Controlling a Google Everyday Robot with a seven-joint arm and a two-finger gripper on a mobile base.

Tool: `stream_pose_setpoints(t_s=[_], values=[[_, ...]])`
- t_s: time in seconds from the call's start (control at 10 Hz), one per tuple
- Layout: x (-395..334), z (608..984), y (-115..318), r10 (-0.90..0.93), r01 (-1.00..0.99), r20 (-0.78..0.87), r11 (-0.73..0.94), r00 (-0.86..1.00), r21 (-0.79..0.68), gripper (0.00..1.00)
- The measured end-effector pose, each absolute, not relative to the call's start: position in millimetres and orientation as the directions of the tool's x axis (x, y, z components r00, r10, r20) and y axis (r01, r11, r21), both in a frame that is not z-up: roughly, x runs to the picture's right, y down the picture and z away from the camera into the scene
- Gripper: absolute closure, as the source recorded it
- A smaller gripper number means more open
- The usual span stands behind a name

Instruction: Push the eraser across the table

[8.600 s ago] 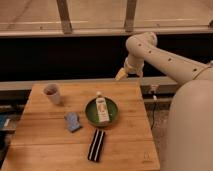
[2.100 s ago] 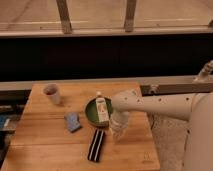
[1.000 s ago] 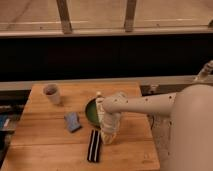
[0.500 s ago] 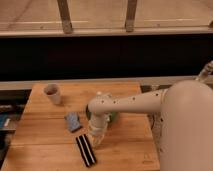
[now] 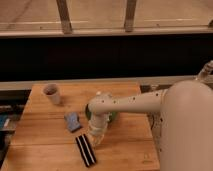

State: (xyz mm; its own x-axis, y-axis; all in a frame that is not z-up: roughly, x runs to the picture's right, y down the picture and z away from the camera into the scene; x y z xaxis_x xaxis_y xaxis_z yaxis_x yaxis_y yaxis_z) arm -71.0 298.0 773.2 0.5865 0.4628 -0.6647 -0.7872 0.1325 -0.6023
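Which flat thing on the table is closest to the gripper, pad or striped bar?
The black eraser with the white stripes, right beside the gripper near the front edge of the table. The blue-grey pad lies farther back, apart from it.

Jaws low over table [image 5: 40,145], just beside eraser [image 5: 86,150] upper end, R side.

The table [image 5: 40,137] carries a cup [image 5: 51,93] far left, a blue pad [image 5: 73,121] left of centre, a green bowl [image 5: 115,118] at centre and the eraser [image 5: 86,150] near the front edge. The jaws hang just right of the eraser.
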Motion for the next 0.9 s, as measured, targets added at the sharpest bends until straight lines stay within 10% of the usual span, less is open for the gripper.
stream_pose_setpoints(t_s=[0.9], values=[[-85,775,307,0.429,-0.761,-0.654,0.136,0.623,-0.635,1.00]])
